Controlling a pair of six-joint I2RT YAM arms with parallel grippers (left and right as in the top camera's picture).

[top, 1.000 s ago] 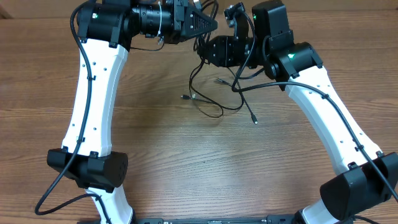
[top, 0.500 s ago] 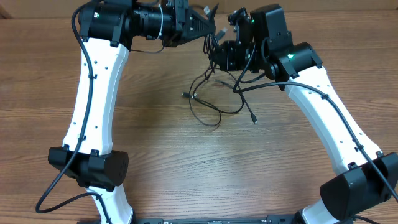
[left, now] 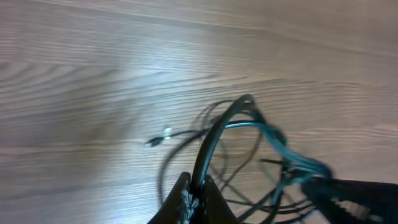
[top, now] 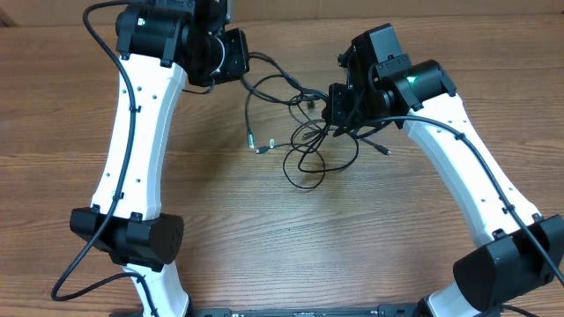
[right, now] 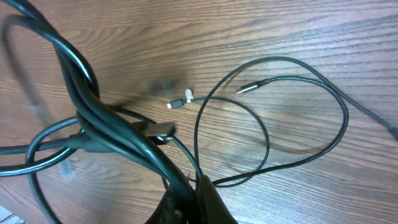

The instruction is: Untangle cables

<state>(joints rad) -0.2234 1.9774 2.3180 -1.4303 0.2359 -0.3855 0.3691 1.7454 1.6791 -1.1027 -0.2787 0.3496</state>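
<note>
The cables [top: 304,145] are thin black cords in a tangled bunch hanging between my two grippers, with loops resting on the wooden table. My left gripper [top: 240,62] is shut on a cable strand [left: 214,140] at the upper left of the bunch. My right gripper [top: 337,106] is shut on a thick twist of cables [right: 118,130] at the upper right. Loose plug tips [top: 261,147] lie on the table; in the right wrist view two plug tips [right: 180,99] lie together and another [right: 249,87] lies further right.
The wooden table [top: 264,238] runs under everything. The white arms stand at both sides, with their black bases [top: 128,238] at the lower left and lower right. One plug end [top: 385,151] trails to the right of the bunch.
My left gripper has pulled away to the left and my right gripper has dropped a little lower and right. The bunch is stretched out between them and its loops have shifted on the table.
</note>
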